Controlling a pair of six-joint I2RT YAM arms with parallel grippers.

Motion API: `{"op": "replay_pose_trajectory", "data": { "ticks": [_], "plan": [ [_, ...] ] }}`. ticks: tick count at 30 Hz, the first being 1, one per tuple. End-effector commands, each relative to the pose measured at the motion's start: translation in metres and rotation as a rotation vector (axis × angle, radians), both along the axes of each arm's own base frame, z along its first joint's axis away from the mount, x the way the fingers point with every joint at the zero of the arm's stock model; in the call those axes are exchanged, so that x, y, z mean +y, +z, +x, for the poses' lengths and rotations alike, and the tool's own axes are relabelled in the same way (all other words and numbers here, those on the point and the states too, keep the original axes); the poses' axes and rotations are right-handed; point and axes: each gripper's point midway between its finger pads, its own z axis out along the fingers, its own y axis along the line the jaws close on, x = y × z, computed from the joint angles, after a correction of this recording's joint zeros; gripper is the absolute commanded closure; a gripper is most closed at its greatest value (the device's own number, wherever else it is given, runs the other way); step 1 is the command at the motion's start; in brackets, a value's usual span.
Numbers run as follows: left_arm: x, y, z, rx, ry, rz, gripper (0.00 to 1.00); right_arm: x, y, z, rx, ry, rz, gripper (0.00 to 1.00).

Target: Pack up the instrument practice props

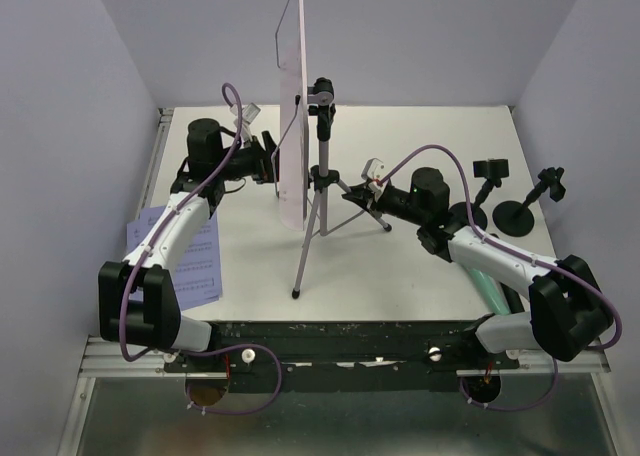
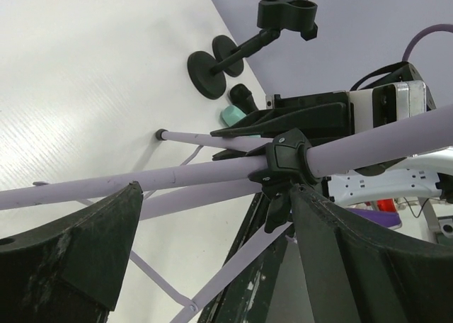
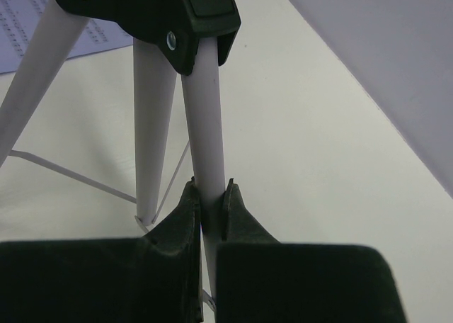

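The lilac tripod music rack [image 1: 300,146] stands upright mid-table, its perforated panel edge-on to the top camera. My right gripper [image 1: 352,196] is shut on one of its tripod legs [image 3: 210,146] just below the black hub [image 3: 177,18]. My left gripper [image 1: 272,166] is open beside the rack's left side; in its wrist view the lilac pole [image 2: 177,171] and black collar [image 2: 287,156] lie just past the wide-apart fingers [image 2: 78,259]. Two black mic holders [image 1: 490,191] [image 1: 530,208] stand at the right. The mint-green microphone [image 1: 492,288] lies under my right arm. Sheet-music pages [image 1: 185,256] lie at the left.
The black front rail [image 1: 330,338] runs along the near table edge. Lilac walls close in the left, back and right sides. In the left wrist view the black microphone's end [image 2: 242,96] shows next to the mint one [image 2: 230,116], near the holders [image 2: 209,71].
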Motion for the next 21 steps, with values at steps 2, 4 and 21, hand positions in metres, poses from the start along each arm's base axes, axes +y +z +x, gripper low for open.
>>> {"op": "replay_pose_trajectory", "data": {
  "ticks": [2, 4, 21],
  "plan": [
    [-0.001, -0.018, 0.003, -0.010, 0.024, 0.063, 0.07, -0.031, -0.116, -0.047, 0.469, -0.054, -0.175, 1.00],
    [-0.001, -0.026, 0.002, -0.013, 0.025, 0.087, 0.07, -0.030, -0.116, -0.047, 0.469, -0.054, -0.175, 0.99],
    [0.020, -0.082, -0.010, 0.000, 0.074, 0.259, 0.09, -0.031, -0.116, -0.047, 0.465, -0.055, -0.174, 1.00]
  ]
}}
